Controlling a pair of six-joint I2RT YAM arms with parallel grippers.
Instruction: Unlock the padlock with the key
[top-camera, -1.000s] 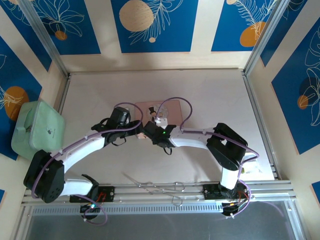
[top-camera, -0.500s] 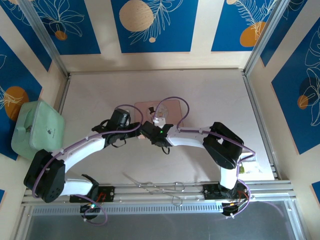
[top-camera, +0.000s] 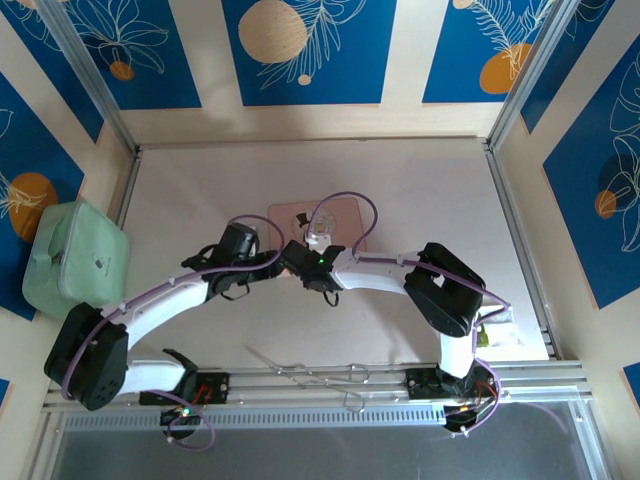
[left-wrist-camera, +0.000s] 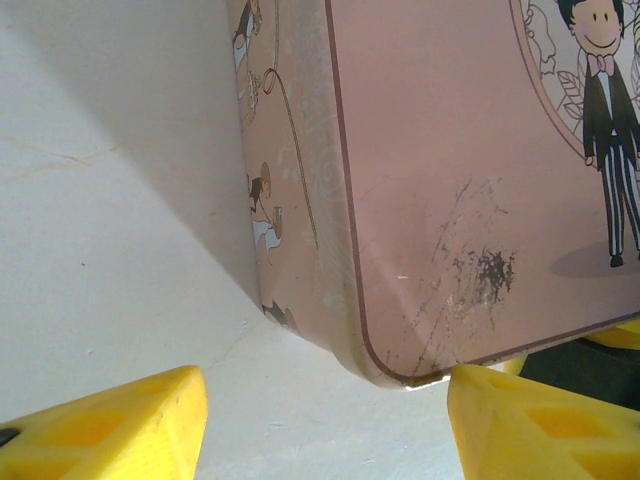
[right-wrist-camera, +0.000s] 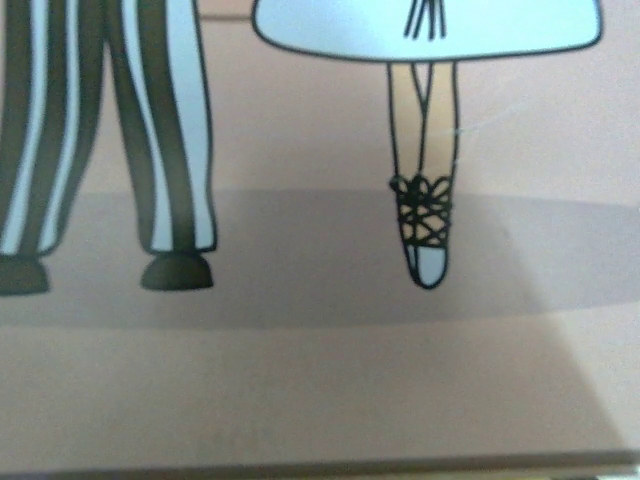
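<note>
The left end effector (left-wrist-camera: 320, 435) stands released. Its yellow fingertips (left-wrist-camera: 100, 425) straddle one corner of the scuffed pink rectangular tin box (left-wrist-camera: 450, 200) on the pale bench (left-wrist-camera: 110, 250). The right end effector (top-camera: 306, 252) hovers close over the tin's lid — whether it is clenched I cannot tell, nor where the small blue padlock sits.

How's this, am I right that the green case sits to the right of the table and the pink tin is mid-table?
No: the top view shows the green case to the left of the table, not the right. The pink tin is mid-table.
</note>
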